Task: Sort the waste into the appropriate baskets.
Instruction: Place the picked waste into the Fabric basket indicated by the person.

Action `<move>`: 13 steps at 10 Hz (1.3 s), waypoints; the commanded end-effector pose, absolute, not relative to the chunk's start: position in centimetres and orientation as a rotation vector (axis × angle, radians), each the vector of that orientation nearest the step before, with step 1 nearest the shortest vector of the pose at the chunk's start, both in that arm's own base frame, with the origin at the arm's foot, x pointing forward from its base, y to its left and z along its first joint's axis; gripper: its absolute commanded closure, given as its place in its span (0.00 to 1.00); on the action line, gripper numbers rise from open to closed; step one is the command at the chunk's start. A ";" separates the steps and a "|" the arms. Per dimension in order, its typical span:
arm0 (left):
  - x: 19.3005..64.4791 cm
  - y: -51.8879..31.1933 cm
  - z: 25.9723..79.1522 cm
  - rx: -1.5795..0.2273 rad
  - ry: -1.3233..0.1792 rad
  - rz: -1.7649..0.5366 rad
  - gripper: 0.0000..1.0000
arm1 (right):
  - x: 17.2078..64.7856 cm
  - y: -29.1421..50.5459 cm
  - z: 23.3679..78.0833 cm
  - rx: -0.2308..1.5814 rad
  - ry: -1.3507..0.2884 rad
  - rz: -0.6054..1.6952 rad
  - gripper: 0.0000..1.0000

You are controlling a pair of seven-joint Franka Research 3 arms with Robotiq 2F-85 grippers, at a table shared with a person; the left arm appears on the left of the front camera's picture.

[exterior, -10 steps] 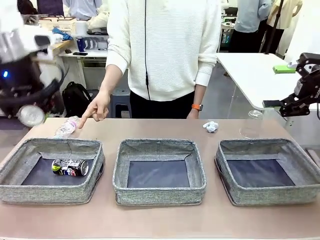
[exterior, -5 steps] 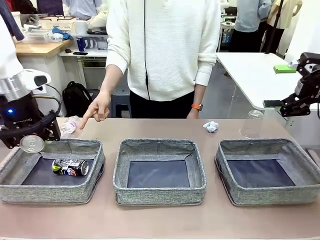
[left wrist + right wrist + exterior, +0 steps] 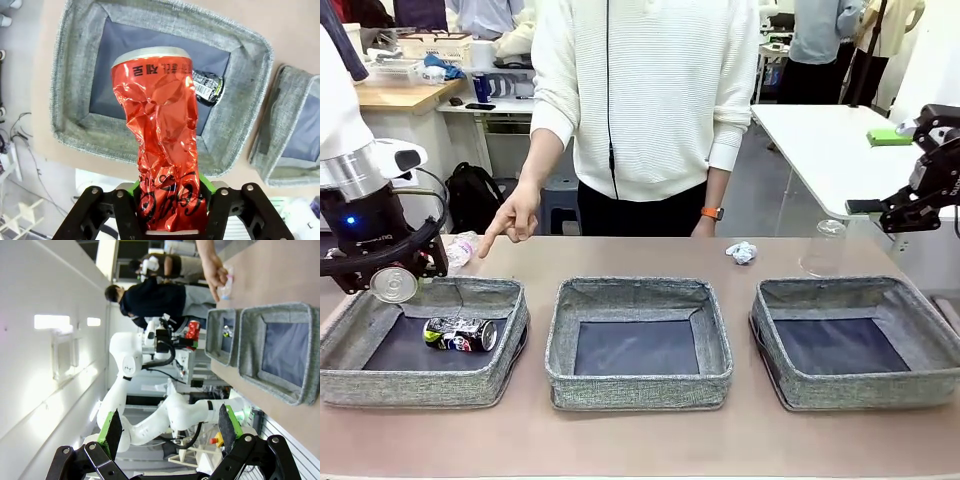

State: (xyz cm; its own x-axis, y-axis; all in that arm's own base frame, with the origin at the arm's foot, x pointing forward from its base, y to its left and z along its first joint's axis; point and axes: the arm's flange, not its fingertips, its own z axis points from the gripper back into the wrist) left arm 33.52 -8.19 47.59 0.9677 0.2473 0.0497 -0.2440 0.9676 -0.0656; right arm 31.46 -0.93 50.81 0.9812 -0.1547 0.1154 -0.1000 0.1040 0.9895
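My left gripper [image 3: 170, 200] is opening around the crushed red can [image 3: 162, 145], which is upright above the left basket [image 3: 75, 125]. From the front, the can's silver end [image 3: 395, 285] hangs over that basket's back left corner [image 3: 350, 300]. A crushed dark printed can [image 3: 460, 334] lies inside it. The clear bottle [image 3: 458, 250] lies behind the basket, by the person's pointing hand [image 3: 515, 215]. The paper ball [image 3: 742, 252] and the clear cup [image 3: 823, 248] sit behind the middle basket [image 3: 638, 385] and the right basket [image 3: 860, 390]. My right gripper [image 3: 167, 427] is open, raised at the far right [image 3: 890, 208].
A person in a white sweater stands at the far side of the table, one hand pointing down near the bottle. A white side table [image 3: 830, 150] stands behind on the right. Bare tabletop [image 3: 640, 445] runs along the front of the baskets.
My left arm has come down and slightly right with the red can, from above the table's left edge to just over the left basket's back corner. The right arm is still.
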 end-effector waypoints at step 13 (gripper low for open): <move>33.2 -8.3 52.4 -0.597 0.046 0.243 0.00 | 31.6 -0.8 51.2 1.496 -0.217 -0.044 0.00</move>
